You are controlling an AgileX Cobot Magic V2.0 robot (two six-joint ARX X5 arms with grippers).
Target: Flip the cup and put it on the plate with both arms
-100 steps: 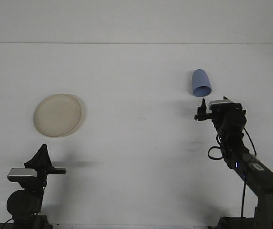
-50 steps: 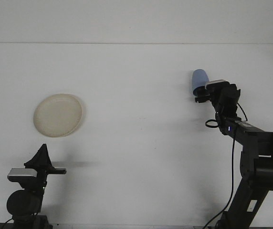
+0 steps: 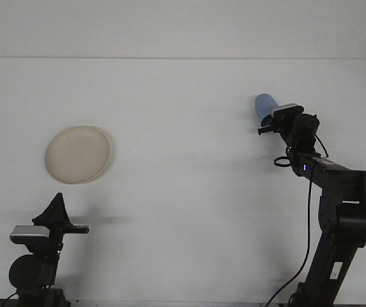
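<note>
A blue cup (image 3: 264, 104) lies on its side on the white table at the right, its closed end pointing away. My right gripper (image 3: 268, 123) has reached it from the near side and covers its mouth end, so the lower part of the cup is hidden. A round cream plate (image 3: 78, 153) lies flat on the table at the left. My left gripper (image 3: 58, 199) rests low at the front left, well short of the plate, shut with nothing in it.
The white table (image 3: 183, 141) runs back to a pale wall. The right arm (image 3: 336, 192) stretches from the front right corner toward the cup, with a cable hanging beside it.
The right arm has extended forward and come down, bringing its gripper up to the cup's mouth. The cup has shifted slightly to the left. The left arm has not moved.
</note>
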